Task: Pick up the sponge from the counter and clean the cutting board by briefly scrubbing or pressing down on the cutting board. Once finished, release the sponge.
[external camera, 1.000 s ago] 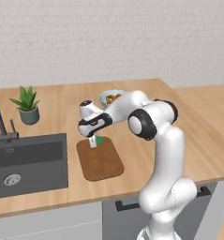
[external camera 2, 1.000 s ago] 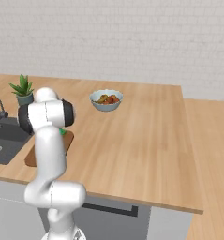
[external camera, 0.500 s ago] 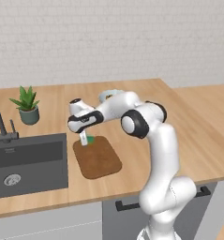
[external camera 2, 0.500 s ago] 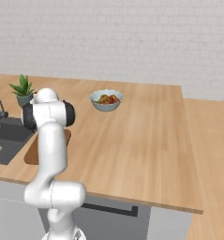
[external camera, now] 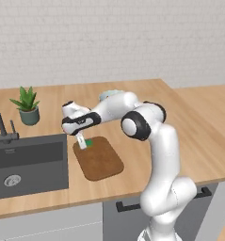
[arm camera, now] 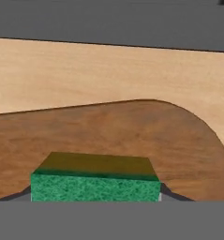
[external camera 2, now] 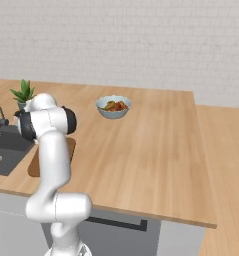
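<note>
The dark brown cutting board [external camera: 99,160] lies on the tan counter [external camera: 180,122] just right of the sink. My gripper [external camera: 83,144] hangs over the board's far left corner, shut on the green sponge [external camera: 88,142]. In the hand view the sponge [arm camera: 94,186] sits between the fingertips [arm camera: 172,194], green face toward the camera and yellowish layer on top, with the board [arm camera: 141,136] right beneath it and counter [arm camera: 108,70] beyond. I cannot tell whether the sponge touches the board. In the right base view the arm hides most of the board [external camera 2: 33,166].
A dark sink basin [external camera: 24,162] with a black faucet [external camera: 0,123] lies left of the board. A potted plant [external camera: 27,106] stands behind the sink. A bowl of fruit [external camera 2: 113,106] sits further back on the counter, partly behind the arm.
The gripper has carried the sponge leftward across the board, from the middle of its far edge to its far left corner. The grip has stayed shut.
</note>
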{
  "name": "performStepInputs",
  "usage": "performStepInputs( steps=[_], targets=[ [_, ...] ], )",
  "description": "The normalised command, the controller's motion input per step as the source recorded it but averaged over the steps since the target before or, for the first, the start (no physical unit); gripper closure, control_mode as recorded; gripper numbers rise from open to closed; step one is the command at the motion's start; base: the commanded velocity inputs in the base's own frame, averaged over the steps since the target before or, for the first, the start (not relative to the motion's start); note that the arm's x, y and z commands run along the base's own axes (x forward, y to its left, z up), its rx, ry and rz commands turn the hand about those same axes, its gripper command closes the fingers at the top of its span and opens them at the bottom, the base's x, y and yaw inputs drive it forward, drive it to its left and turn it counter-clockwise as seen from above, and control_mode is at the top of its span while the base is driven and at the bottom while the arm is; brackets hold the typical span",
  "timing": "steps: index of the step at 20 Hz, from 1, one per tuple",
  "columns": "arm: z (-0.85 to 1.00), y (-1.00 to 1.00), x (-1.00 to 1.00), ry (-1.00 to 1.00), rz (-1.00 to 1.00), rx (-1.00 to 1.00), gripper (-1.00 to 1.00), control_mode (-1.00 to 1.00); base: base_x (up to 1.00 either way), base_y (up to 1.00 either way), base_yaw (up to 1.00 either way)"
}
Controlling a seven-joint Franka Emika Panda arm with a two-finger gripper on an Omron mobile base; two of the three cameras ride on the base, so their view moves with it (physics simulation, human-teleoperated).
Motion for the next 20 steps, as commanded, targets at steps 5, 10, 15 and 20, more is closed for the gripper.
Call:
performStepInputs(
  steps=[5, 10, 15, 20],
  targets=[
    [-0.28, 0.00, -0.95, -0.03, 0.00, 0.00, 1.00, -1.00, 0.00, 0.00, 0.00],
    [-0.43, 0.00, -0.87, 0.05, 0.01, 0.00, 1.00, -1.00, 0.00, 0.00, 0.00],
    [-0.26, -0.05, -0.97, 0.08, 0.01, 0.00, 1.00, -1.00, 0.00, 0.00, 0.00],
    [-0.32, -0.20, -0.99, 0.04, 0.02, 0.00, 1.00, -1.00, 0.00, 0.00, 0.00]
  ],
)
